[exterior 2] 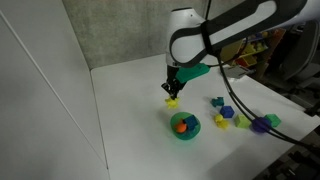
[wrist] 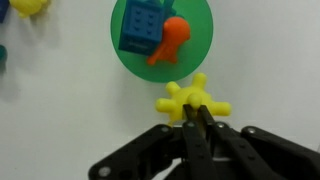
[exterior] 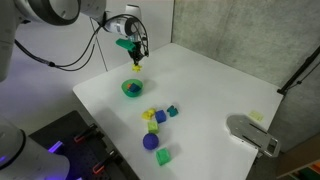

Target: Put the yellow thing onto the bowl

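Hand is clamped on the yellow thing, a knobby little piece pinched between the fingers at the centre of the wrist view. Just above it in that frame sits the bowl, with a blue block and an orange piece inside. In an exterior view the catch hangs over the white desk, upper centre, clear of the bowl.
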Action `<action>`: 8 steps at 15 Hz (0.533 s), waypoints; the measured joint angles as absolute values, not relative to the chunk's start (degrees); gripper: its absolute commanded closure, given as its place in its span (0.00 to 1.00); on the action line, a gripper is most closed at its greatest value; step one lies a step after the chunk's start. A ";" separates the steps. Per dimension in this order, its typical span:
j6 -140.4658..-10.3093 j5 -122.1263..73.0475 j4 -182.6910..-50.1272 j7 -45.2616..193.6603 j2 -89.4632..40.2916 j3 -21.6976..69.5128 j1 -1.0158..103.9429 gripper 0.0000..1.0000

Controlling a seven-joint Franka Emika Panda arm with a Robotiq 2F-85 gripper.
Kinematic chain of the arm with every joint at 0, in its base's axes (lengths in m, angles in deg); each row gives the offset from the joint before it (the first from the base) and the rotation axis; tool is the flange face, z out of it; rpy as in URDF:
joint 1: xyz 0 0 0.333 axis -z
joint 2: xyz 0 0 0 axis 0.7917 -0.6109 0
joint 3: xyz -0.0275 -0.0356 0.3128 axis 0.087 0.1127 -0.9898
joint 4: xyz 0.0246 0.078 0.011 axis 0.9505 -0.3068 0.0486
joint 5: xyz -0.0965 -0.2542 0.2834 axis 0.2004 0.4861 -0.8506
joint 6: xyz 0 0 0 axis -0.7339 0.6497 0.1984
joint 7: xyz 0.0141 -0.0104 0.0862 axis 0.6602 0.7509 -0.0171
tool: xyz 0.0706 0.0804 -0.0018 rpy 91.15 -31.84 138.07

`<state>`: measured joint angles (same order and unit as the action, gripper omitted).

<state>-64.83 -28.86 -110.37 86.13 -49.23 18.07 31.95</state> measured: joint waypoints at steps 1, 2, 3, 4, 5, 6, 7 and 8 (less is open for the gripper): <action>-64.79 -28.87 -112.85 86.09 -47.85 17.34 32.26 0.95; -64.72 -28.91 -115.22 86.09 -46.55 16.71 32.60 0.95; -64.65 -28.92 -117.25 86.09 -45.50 16.32 32.86 0.95; -64.59 -28.92 -119.12 86.09 -44.59 16.05 33.14 0.95; -64.57 -28.93 -120.87 86.08 -43.76 15.81 33.47 0.95; -64.55 -28.96 -122.43 86.04 -43.09 15.54 33.88 0.95; -64.53 -29.06 -123.78 85.81 -42.55 15.24 34.31 0.95; -64.53 -29.17 -124.98 85.38 -42.18 14.94 34.74 0.95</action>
<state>-64.53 -29.17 -124.98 85.38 -42.18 14.94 34.74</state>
